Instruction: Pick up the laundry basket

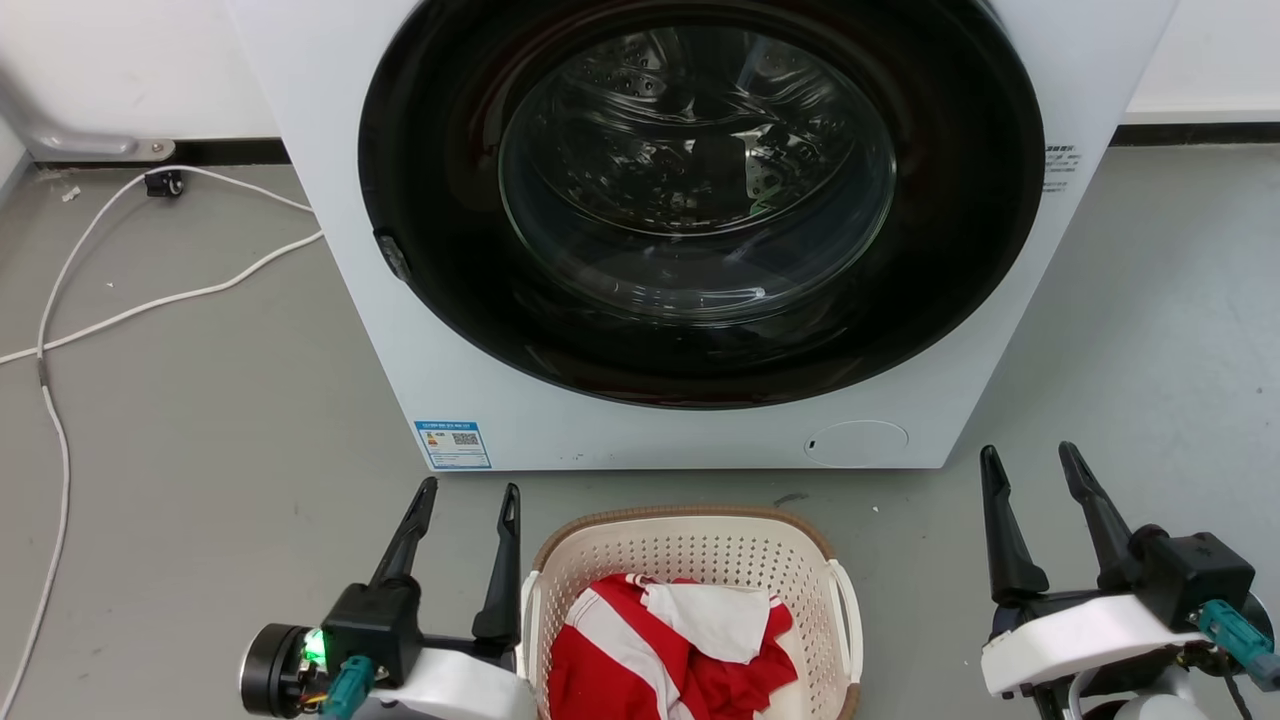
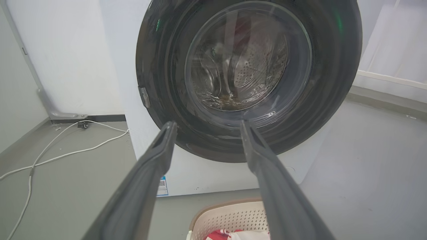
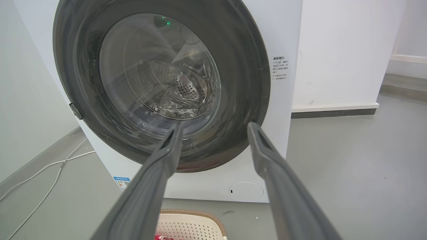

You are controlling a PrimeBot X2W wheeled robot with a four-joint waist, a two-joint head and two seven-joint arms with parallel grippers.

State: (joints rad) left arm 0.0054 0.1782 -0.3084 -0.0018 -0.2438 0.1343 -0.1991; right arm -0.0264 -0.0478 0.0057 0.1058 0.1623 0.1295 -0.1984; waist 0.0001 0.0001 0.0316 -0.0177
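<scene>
— Whereabouts of the laundry basket (image 1: 690, 550)?
— Down on the grey floor (image 1: 200, 450), just in front of the white washing machine (image 1: 400, 330), at the bottom middle of the head view. Upright, cream and perforated, with a brown woven-look rim and white handles at the sides.
— Anything inside?
— A crumpled red-and-white garment (image 1: 640, 650), lying in the bottom.
— Left gripper (image 1: 471, 490)?
— Just beside the basket's left handle, pointing toward the washer. Spread apart, holding nothing. Touching the handle or not: not touching.
— Right gripper (image 1: 1029, 452)?
— Well off to the basket's right, clear of it, over bare floor. Likewise spread, with nothing between the fingers (image 3: 150, 186).
— And the front of the washer?
— Round glass door (image 1: 695, 170) set in a wide black ring, steel drum (image 1: 640, 80) behind the glass. Small blue label (image 1: 453, 445) at the lower left corner of the front.
— Anything else on the floor?
— White cables (image 1: 150, 300), trailing off to the left of the machine toward the wall.
</scene>
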